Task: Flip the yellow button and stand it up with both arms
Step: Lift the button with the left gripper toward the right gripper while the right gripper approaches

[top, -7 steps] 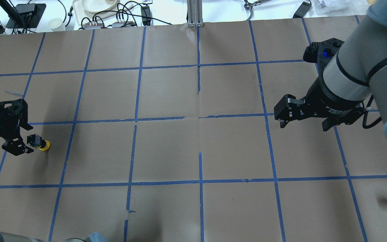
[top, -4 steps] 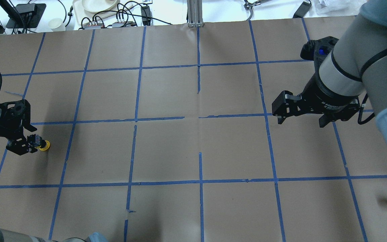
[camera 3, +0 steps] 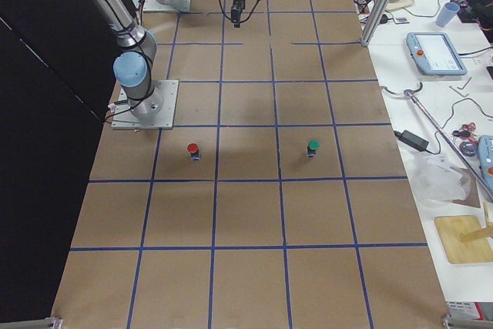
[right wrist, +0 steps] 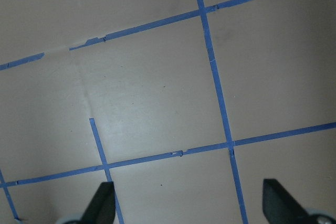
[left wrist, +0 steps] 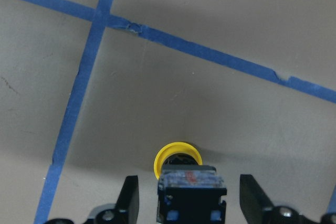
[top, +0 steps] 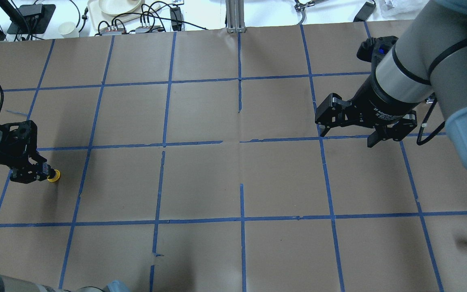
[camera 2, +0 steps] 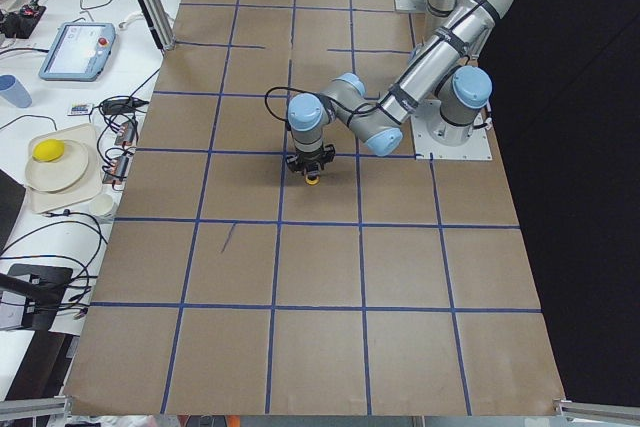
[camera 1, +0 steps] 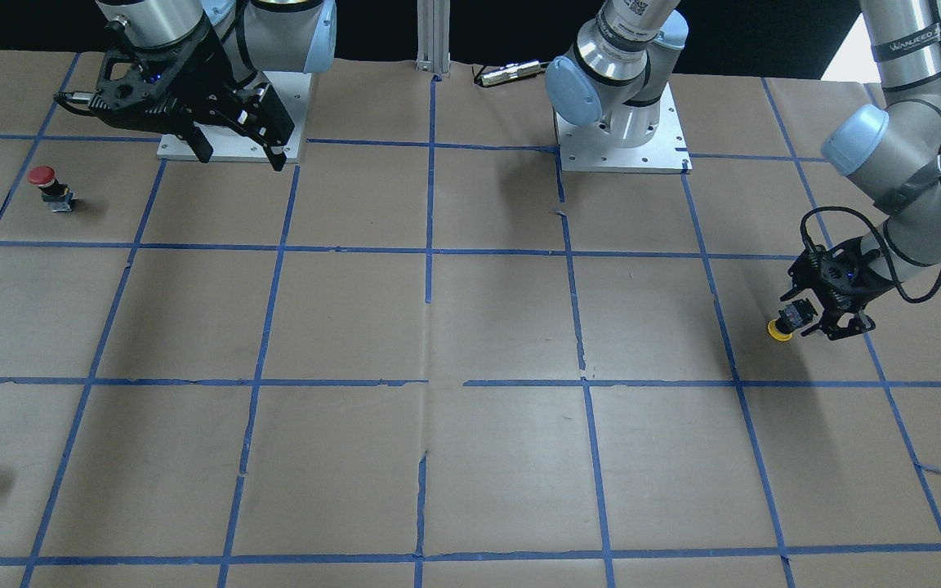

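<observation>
Right black two-finger gripper [top: 348, 137] has drifted centreward from 3 o'clock, spread wide, empty. Left black gripper [left wrist: 191, 200] straddles the small yellow-capped push-button [top: 53, 175] standing upside down at 9 o'clock (fingers apart, no contact). Flip and stand remain.

A red-capped push button [camera 3: 192, 149] and a green-capped push button [camera 3: 313, 146] stand well apart midway along the brown paper worktop [camera 3: 246, 267], the red one nearer the edge where the silver right arm [camera 3: 129, 71] is mounted.

Silver arms [top: 403, 69], light-blue joint caps [camera 1: 573, 90], black claws [top: 348, 138].
</observation>
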